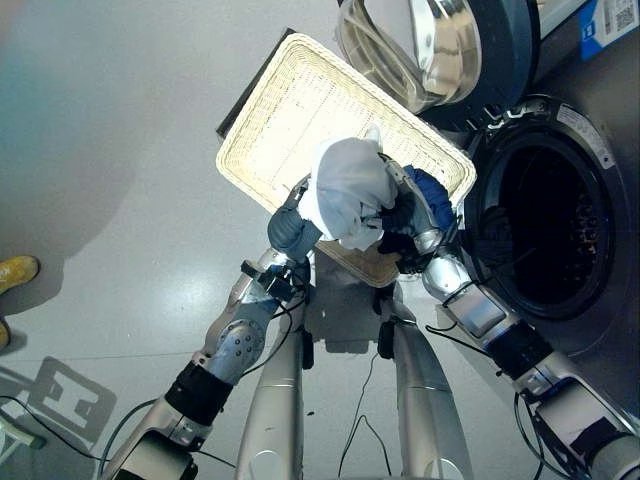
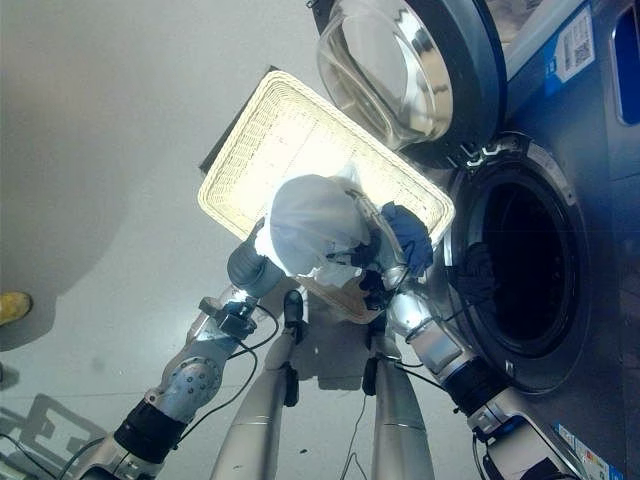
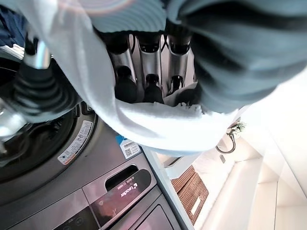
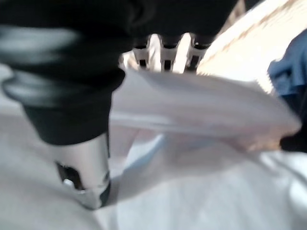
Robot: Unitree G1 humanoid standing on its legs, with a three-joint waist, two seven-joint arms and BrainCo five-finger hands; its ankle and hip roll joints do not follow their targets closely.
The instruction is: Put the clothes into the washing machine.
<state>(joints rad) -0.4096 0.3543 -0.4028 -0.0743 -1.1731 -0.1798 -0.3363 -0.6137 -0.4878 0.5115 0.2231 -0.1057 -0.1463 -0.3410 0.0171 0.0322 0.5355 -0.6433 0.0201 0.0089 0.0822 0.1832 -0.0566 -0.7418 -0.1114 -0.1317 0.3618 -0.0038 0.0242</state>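
A: Why is the left hand [image 3: 144, 72] under that white garment [image 1: 348, 190]?
B: Its fingers curl into the cloth to lift it above the wicker basket [image 1: 270, 120].
A: And the right hand [image 4: 165, 52]?
B: Fingers closed on the same cloth, beside blue clothing [image 1: 432, 192], steadying it toward the washing machine [image 1: 545, 215], whose door [image 1: 450, 45] stands open.

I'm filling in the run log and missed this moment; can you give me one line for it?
white garment lifted over wicker basket | left hand shut on it | right hand gripping it | washer door open
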